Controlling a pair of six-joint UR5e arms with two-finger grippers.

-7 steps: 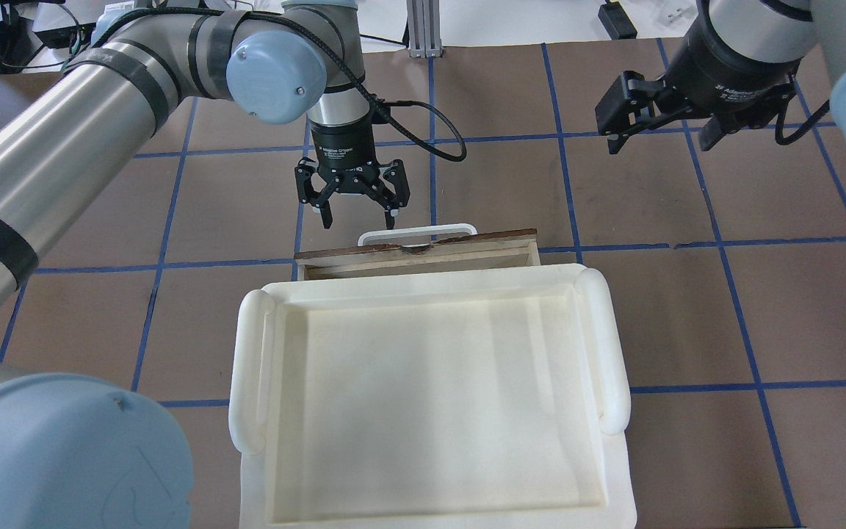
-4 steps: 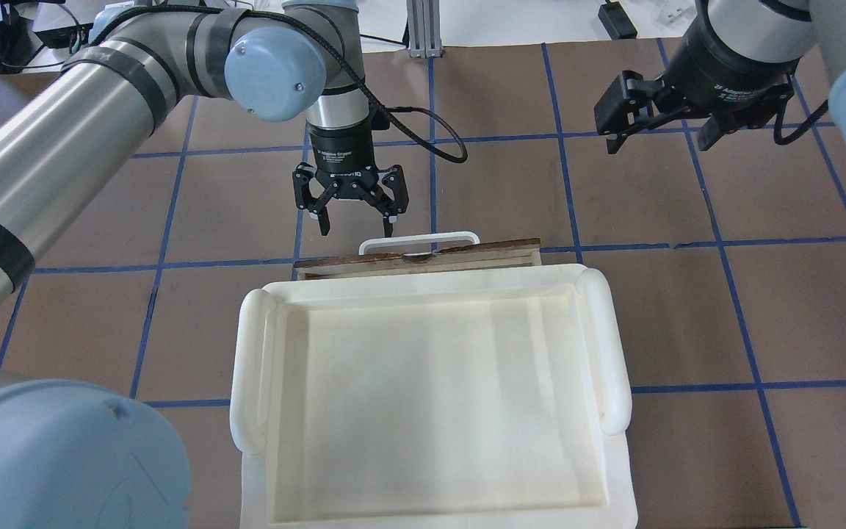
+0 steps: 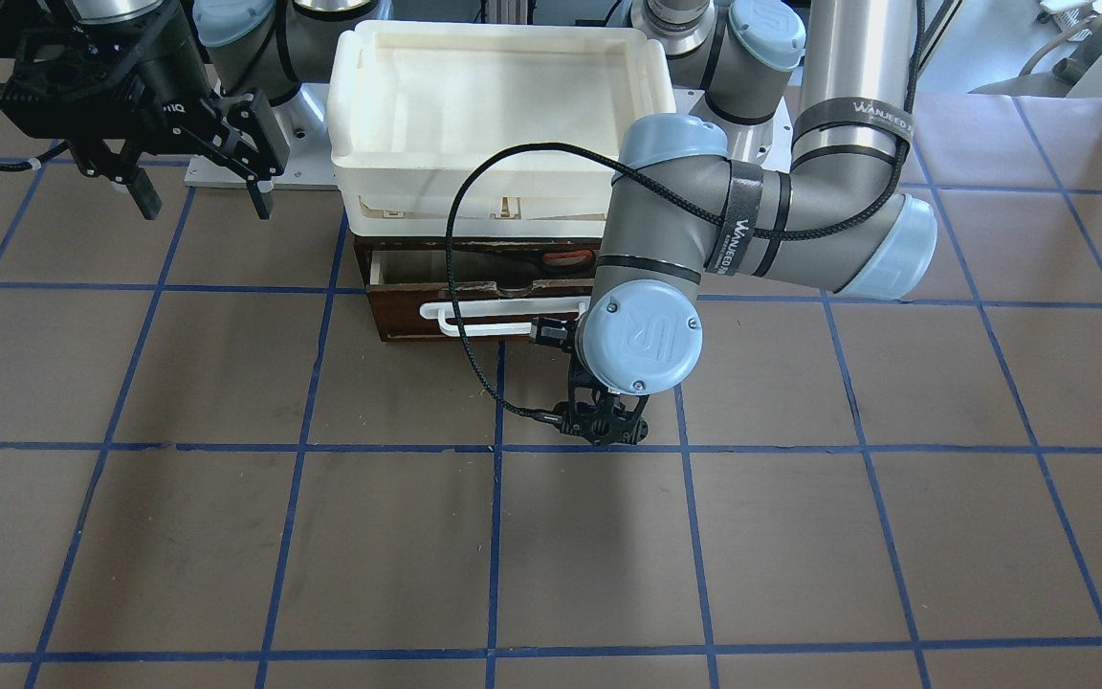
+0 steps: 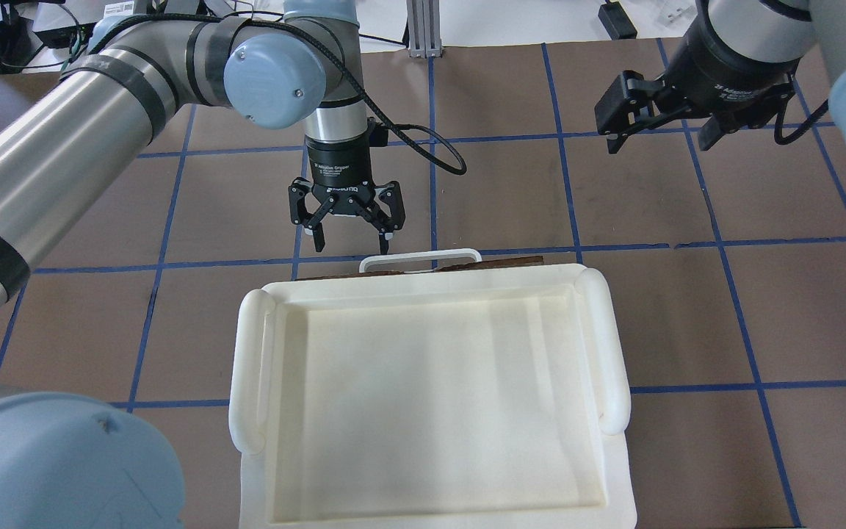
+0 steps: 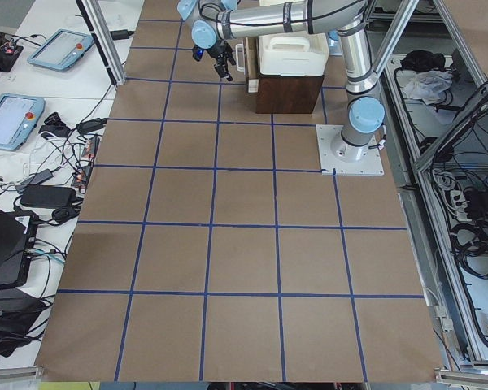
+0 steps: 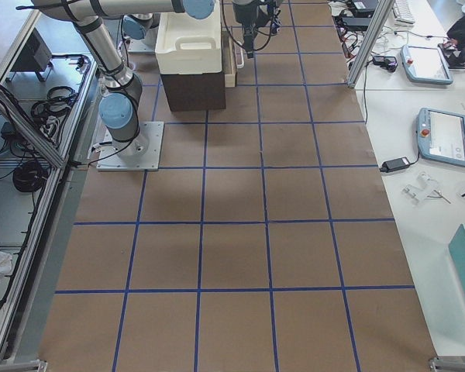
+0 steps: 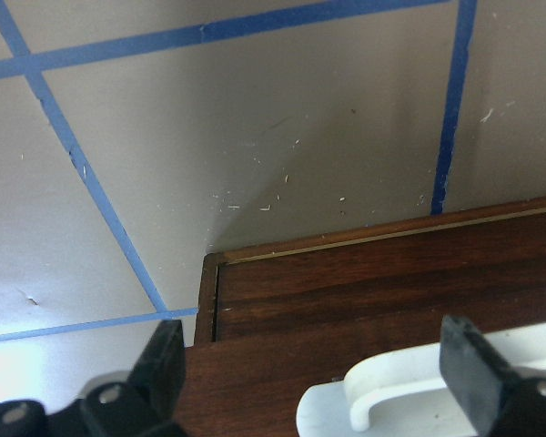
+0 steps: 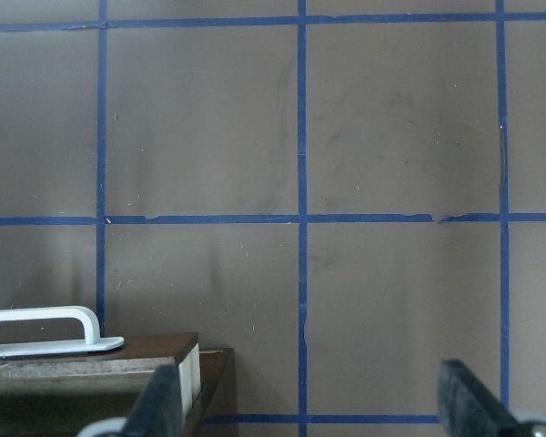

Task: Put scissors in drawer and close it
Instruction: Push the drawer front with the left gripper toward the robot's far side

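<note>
The surface [image 4: 687, 316] was a flat brown sheet divided into squares by blue tape lines [image 4: 753, 386]. A dark brown wooden cabinet [image 5: 289, 93] stood directly on it, with its drawer [image 3: 398, 321] front facing away from the robot. The white left base plate [image 5: 329, 162] lay near one side of the cabinet. The white right base plate [image 6: 151, 155] lay near the opposite side.

Drawer [image 7: 364, 273] front: dark stained wood, smooth, semi-gloss, grain visible; top edge chipped rough near 12 o'clock. Handle [image 7: 391, 378]: white plastic, smooth. Tray [image 4: 247, 367]: cream plastic, matt, rounded rims at 3 and 9 o'clock. Table [image 4: 687, 316]: matt brown sheet, blue tape lines, lightly scuffed. Left arm [image 4: 63, 147]: brushed metal tube, grey-blue plastic caps.
</note>
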